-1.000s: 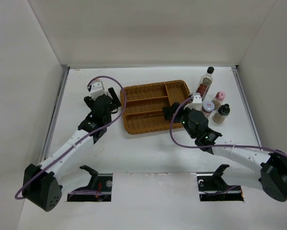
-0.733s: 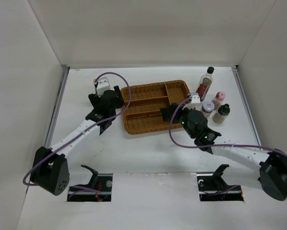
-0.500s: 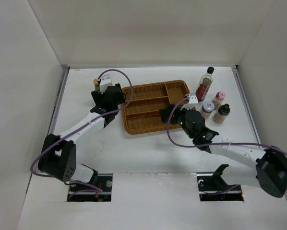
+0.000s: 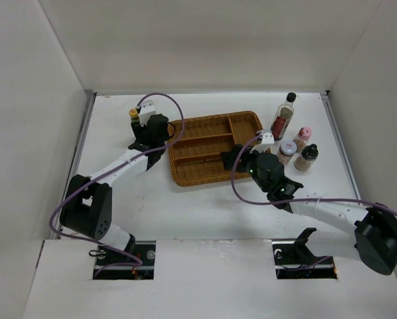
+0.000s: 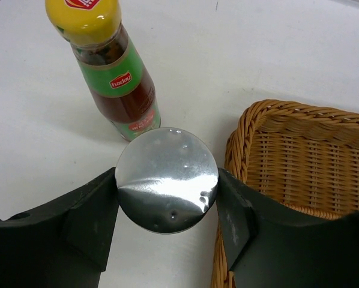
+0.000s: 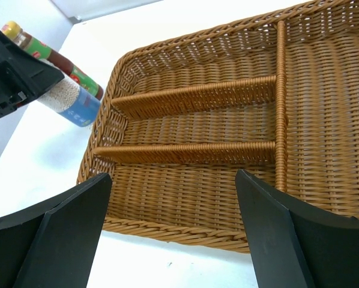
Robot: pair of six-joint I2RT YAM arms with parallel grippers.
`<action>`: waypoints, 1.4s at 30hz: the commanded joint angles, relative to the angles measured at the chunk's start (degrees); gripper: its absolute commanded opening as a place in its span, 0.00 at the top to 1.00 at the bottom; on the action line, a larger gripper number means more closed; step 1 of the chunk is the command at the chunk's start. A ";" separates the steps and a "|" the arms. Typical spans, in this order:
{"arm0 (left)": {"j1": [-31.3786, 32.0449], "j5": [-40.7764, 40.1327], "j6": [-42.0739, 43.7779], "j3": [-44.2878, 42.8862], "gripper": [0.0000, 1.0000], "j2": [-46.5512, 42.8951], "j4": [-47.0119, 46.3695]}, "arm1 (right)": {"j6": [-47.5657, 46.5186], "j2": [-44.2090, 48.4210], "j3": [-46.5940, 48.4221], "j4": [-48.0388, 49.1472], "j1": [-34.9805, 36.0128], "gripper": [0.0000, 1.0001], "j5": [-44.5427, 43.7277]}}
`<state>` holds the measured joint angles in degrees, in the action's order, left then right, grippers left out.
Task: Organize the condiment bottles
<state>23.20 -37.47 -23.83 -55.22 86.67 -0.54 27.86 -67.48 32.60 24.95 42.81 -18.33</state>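
Note:
In the left wrist view a jar with a shiny lid (image 5: 167, 177) sits between the fingers of my left gripper (image 5: 167, 201), and both pads touch the lid's sides. Just behind it stands the yellow-capped red sauce bottle (image 5: 116, 78). The right wrist view shows that jar (image 6: 68, 102), with white grains and a blue label, beside the tray's left corner. My right gripper (image 6: 173, 204) hangs open over the tray's near edge, holding nothing. To the right of the tray stand a tall black-capped bottle (image 4: 284, 116), a pink-capped bottle (image 4: 302, 138), a dark-capped shaker (image 4: 307, 158) and a white-lidded jar (image 4: 287, 151).
The brown wicker divided tray (image 4: 205, 181) lies mid-table with nothing in its compartments (image 6: 197, 120). Its left rim (image 5: 269, 114) is close to my left gripper's right finger. White walls enclose the table on three sides.
My left arm has moved down to the jar beside the yellow-capped bottle, and its fingers have come in against the lid. The right arm has barely moved.

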 commanded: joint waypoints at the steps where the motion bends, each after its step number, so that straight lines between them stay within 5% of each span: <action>1: 1.53 -3.92 0.98 -2.35 0.58 -9.31 -4.74 | 0.00 1.92 -0.87 3.79 -0.14 0.09 0.22; 8: 7.95 -5.60 5.90 -7.35 0.60 -13.12 -7.99 | 0.18 1.22 -1.31 4.67 -0.93 0.09 -0.66; 27: 9.54 1.61 6.08 -17.64 0.59 8.33 -11.33 | 0.36 1.65 -2.10 5.55 -1.63 0.09 -0.48; 34: 9.36 1.97 5.38 -15.18 0.39 13.52 -11.42 | 0.36 2.18 -2.28 5.28 -1.72 0.09 -0.75; 42: 9.01 0.56 5.29 -15.18 0.14 9.41 -10.89 | 0.36 3.76 -2.72 5.37 -1.81 0.09 -0.48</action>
<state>32.64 -35.81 -18.41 -68.40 101.45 -8.43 27.90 -65.25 30.00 26.68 41.56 -18.39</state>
